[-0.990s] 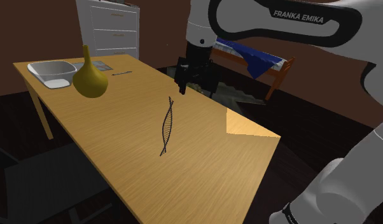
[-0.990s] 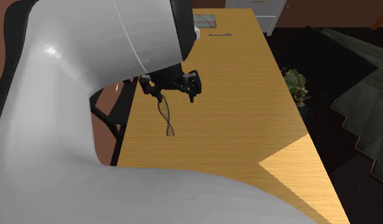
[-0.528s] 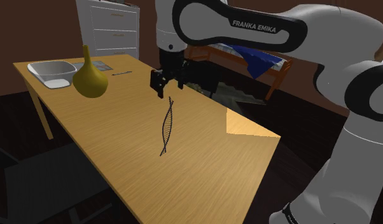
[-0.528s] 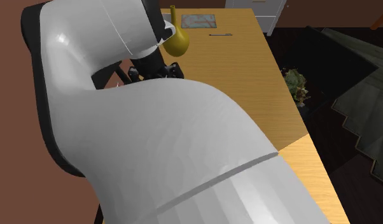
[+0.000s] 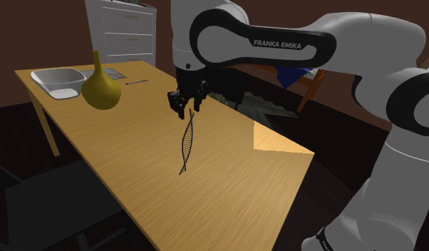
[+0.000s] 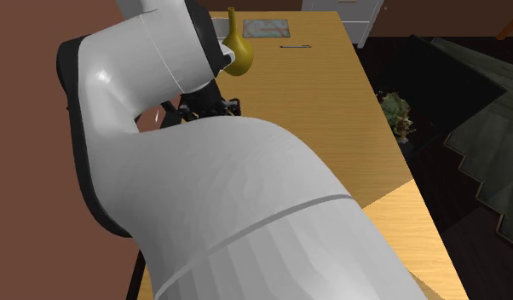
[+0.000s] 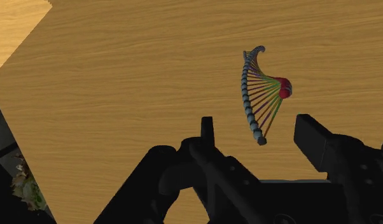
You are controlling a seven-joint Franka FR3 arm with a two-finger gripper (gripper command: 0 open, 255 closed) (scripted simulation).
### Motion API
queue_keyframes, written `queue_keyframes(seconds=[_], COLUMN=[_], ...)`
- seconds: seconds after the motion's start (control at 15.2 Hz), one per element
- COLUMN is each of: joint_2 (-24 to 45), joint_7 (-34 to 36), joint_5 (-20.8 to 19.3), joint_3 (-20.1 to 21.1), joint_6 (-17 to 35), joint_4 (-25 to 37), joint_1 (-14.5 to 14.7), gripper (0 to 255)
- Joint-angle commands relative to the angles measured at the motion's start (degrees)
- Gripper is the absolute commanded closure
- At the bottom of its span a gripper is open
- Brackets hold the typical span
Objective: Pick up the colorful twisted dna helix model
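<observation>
The DNA helix model (image 5: 186,142) lies flat on the wooden table (image 5: 227,189), about midway across it, a thin twisted strip running from the gripper's side toward the table's near edge in the shoulder view. Seen from the wrist, the helix (image 7: 259,95) has a blue-grey beaded strand with green, orange and red rungs fanning to a red patch on one side. The black gripper (image 5: 184,105) hangs just over the helix's far end, pointing down, and its fingers (image 7: 207,130) are spread apart with the nearer tip of the helix lying in the gap between them, touched by neither. Farther along the table, toward the shoulder view's left, stands a yellow gourd-shaped vase (image 5: 100,87), beside it a white tray (image 5: 60,80), and a thin pen-like rod (image 5: 137,82) lies near them. A white chest of drawers (image 5: 124,32) stands behind the table
</observation>
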Motion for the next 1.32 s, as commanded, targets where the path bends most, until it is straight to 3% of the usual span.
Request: queue_keyframes(seconds=[0.0, 0.53, 1.25], joint_2=[0.0, 0.0, 2.4], joint_7=[0.0, 0.0, -1.1], joint_5=[0.0, 0.0, -1.1], joint_3=[0.0, 0.0, 0.2], joint_6=[0.1, 0.2, -9.3], joint_4=[-0.2, -0.2, 11.6], joint_1=[0.0, 0.0, 1.8], gripper=[255, 255, 255])
